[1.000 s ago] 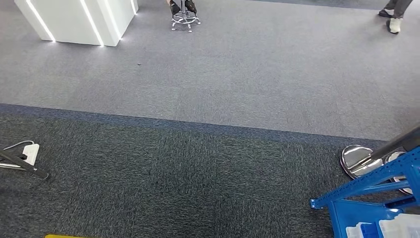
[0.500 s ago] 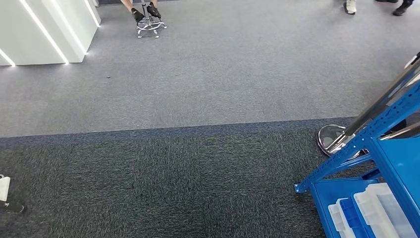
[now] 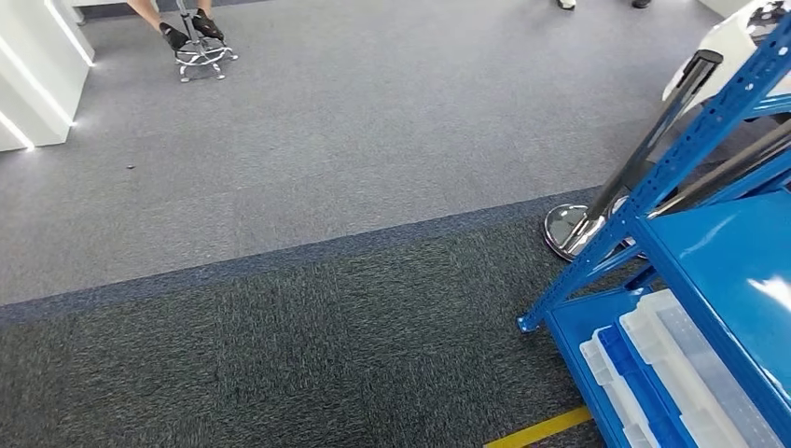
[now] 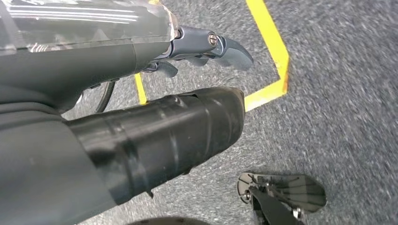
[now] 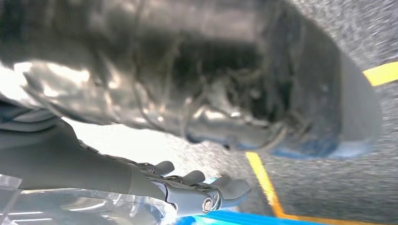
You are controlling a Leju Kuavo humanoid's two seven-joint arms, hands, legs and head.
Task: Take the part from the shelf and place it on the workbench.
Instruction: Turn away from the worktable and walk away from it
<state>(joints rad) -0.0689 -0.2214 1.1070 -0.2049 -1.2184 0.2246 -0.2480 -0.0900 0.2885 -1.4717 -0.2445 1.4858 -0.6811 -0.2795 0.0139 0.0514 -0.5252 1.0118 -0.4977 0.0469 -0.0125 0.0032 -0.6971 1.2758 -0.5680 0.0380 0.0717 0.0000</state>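
A blue metal shelf [image 3: 718, 252] stands at the right of the head view, its corner post slanting up to the top edge. On its lowest level lie clear plastic bins [image 3: 667, 369] with a blue one between them; I cannot make out any part inside. My left hand [image 4: 206, 47] hangs over the carpet with its fingers loosely extended and nothing in them. My right hand [image 5: 197, 187] also hangs down, holding nothing, with a blue edge of the shelf [image 5: 244, 219] just past its fingers.
A chrome round base with a dark pole [image 3: 571, 229] stands against the shelf's near post. Yellow floor tape [image 3: 541, 427] runs by the shelf foot. A person's feet rest on a stool [image 3: 201, 51] far back. A white counter [image 3: 28, 84] stands at the left.
The camera has turned to the right: the whole floor scene has slid left, and much more of the blue shelf and its bins has come into the picture.
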